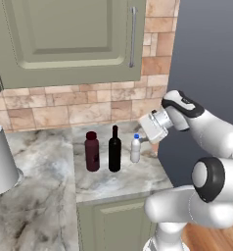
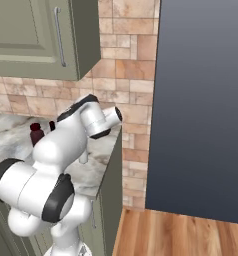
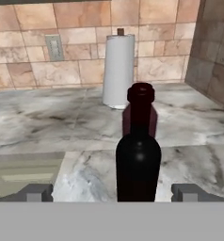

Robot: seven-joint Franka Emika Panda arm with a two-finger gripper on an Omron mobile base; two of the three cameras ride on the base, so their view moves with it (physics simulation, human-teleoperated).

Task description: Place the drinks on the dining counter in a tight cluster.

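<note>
The marble counter (image 1: 113,181) against the brick wall (image 1: 89,110) takes the lower half of the left base view, with an olive wall cabinet (image 1: 69,39) above it in the upper left. On the left edge of that view stands a white paper towel roll (image 1: 1,159); in the hand view the same roll is upright in the upper middle, against the wall.

The three drinks stand in one row near the middle of the left base view, close together but not touching. The stout maroon bottle (image 1: 92,151) is at the left of the row, the black wine bottle (image 1: 115,149) in the middle, and the small whitish bottle with blue cap (image 1: 135,148) at the right. All three are upright and closed, and I cannot tell what is inside them.

The gripper (image 1: 152,139) hangs just right of the row, near the small whitish bottle and a little higher than it. In the hand view its two fingertips (image 3: 38,192) are at the lower left and lower right corners, spread wide apart and holding nothing. The wine bottle rises in the centre of that view between them, touching neither, and the maroon bottle shows directly behind it.

In the right base view the arm covers most of the row; the maroon bottle shows at the left.
</note>
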